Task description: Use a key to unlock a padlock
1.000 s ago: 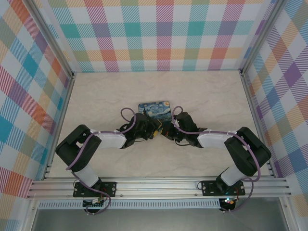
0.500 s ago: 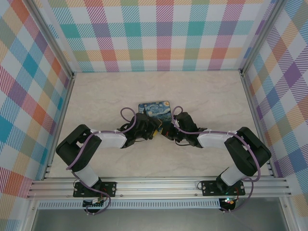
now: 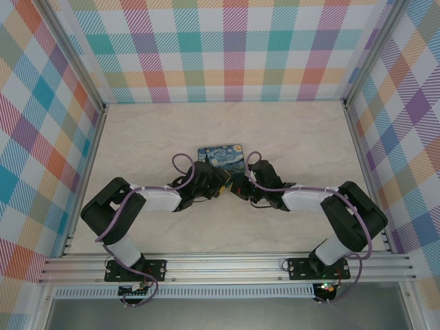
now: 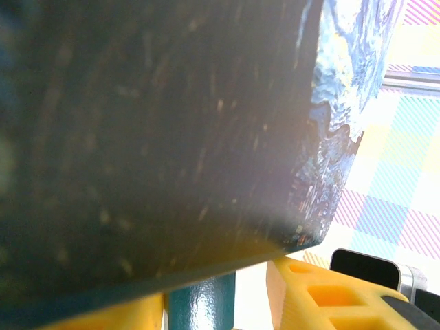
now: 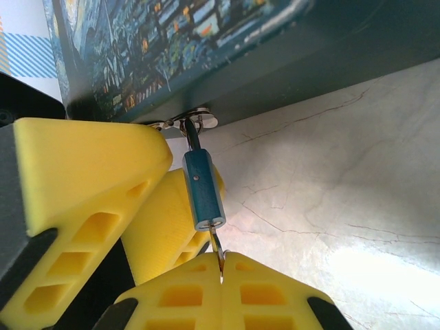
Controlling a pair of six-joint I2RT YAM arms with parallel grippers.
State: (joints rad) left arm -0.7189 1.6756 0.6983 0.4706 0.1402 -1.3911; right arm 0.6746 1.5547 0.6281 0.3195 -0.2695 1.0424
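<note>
Nothing has visibly shifted over the last second: the left gripper [image 4: 216,306] and right gripper [image 5: 221,267] remain converged at the near edge of the Starry Night-print box [image 3: 221,154]. The tiny blue-teal padlock [image 5: 203,189] hangs from the box's metal latch [image 5: 194,122], upper centre of the right wrist view. The right gripper's jaws are pressed together on the thin silver key [image 5: 216,246], whose tip meets the padlock's base. The left gripper's jaws stand apart, flanking the padlock.

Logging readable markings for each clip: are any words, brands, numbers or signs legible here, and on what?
None can be read.
The painted box carries only a picture print, no lettering.
The padlock shows no legible marking on its blue body.
The key is too thin to tell.
</note>
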